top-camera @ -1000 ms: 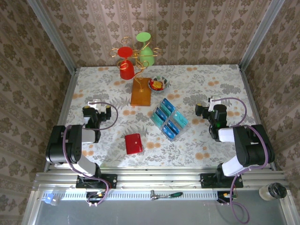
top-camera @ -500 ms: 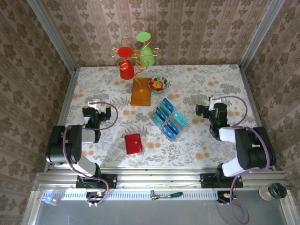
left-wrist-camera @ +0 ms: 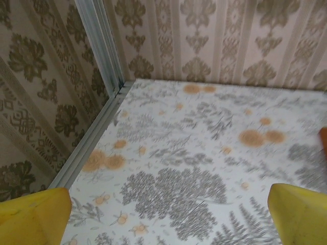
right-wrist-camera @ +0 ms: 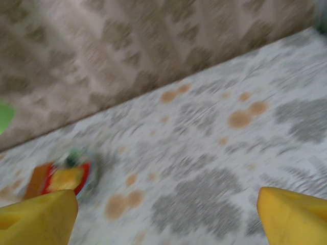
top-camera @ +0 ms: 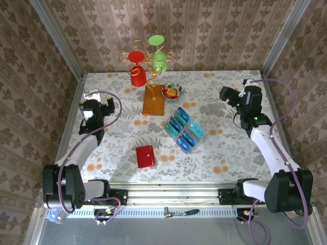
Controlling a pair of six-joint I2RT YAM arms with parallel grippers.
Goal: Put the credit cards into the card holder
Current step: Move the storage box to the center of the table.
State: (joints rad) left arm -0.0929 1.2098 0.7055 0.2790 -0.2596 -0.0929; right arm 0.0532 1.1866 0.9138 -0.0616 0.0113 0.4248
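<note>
Main risk I'm seeing: the cards (top-camera: pixel 185 128) are standing packed in a clear rack (top-camera: pixel 188 150) mid-table, so a pinch could be catching two at once or dragging the rack along instead of lifting one card clean. Second risk: the red wallet (top-camera: pixel 145 156) is lying closed and flat near the front edge, left of the rack and apart from it. It looks glossy, so it's likely sliding on the table (top-camera: pixel 225 153) when pushed, and one arm will probably be needing to pin it open while the other is feeding cards. Both arms are sitting well away from all of it. The left gripper (top-camera: pixel 96 108) is hanging over the far-left part of the table and the right gripper (top-camera: pixel 233 97) over the far-right. From the wrists, the left gripper (left-wrist-camera: pixel 166 214) is showing its jaws spread wide with only tablecloth between them. The right gripper (right-wrist-camera: pixel 166 217) is looking the same, wide apart and holding nothing, though that view is blurry, so I'm reading it loosely.
</note>
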